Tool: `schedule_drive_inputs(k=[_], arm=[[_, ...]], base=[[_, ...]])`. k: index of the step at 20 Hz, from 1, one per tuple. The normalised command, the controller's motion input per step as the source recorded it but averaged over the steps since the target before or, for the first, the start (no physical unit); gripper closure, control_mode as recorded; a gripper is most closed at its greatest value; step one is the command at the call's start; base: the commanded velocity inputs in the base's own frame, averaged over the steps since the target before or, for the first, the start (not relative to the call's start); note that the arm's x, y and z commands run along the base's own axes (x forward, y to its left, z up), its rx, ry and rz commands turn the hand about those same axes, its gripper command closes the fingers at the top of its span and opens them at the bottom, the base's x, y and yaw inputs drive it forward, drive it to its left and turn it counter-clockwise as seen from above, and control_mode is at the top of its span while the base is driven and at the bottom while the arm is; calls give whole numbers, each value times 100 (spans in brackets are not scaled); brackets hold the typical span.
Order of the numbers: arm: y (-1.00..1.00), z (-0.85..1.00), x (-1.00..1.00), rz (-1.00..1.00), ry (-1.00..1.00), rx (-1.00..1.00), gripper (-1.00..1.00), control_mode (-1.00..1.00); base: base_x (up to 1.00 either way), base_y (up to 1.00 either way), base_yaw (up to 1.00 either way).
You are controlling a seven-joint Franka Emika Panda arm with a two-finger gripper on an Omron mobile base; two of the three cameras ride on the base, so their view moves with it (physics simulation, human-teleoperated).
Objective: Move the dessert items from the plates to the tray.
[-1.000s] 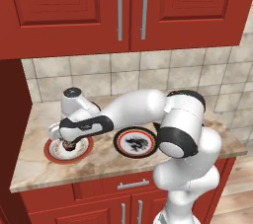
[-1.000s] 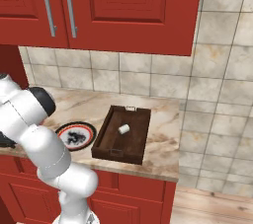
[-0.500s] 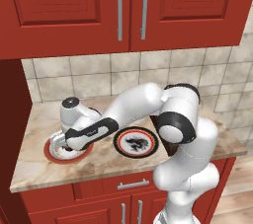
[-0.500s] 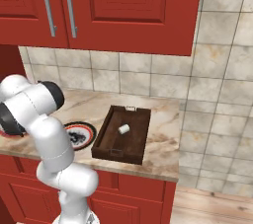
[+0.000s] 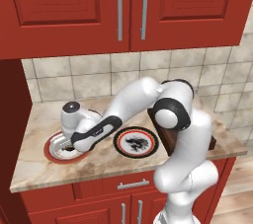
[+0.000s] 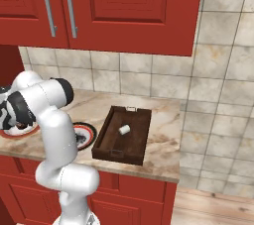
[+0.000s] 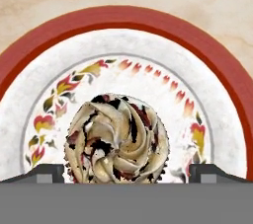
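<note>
The cupcake (image 7: 117,139), swirled cream and dark chocolate, sits in the centre of the red-brown-rimmed plate (image 7: 128,18) with a white floral middle. My gripper (image 7: 126,172) is open just above it, one fingertip (image 7: 47,172) on each side of the cupcake and not touching it. In the left base view the gripper (image 5: 64,144) hangs low over that plate (image 5: 52,155) at the counter's left. The black-rimmed plate (image 5: 136,141) with its dark drawing lies to the right. The dark wooden tray (image 6: 106,137) holds the small white cylinder (image 6: 124,129).
The marble counter (image 5: 39,168) ends close in front of the plates. A tiled wall (image 5: 99,80) and red cabinets (image 5: 74,11) stand behind and above. My arm's elbow (image 5: 170,114) covers part of the tray (image 5: 165,139).
The hand has come down towards the red-brown-rimmed plate and moved slightly right over it. The jaws have stayed open. The plates, tray and white cylinder have not moved.
</note>
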Motion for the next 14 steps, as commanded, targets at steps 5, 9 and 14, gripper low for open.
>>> schedule_drive_inputs(k=[5, 9, 14], arm=[[3, -3, 4, 0, -1, 0, -100, -100], [10, -1, 16, 0, 0, 0, -100, -100], [2, -16, 3, 0, 0, -1, -100, -100]], base=[[0, 0, 0], [0, 0, 0], [0, 0, 0]])
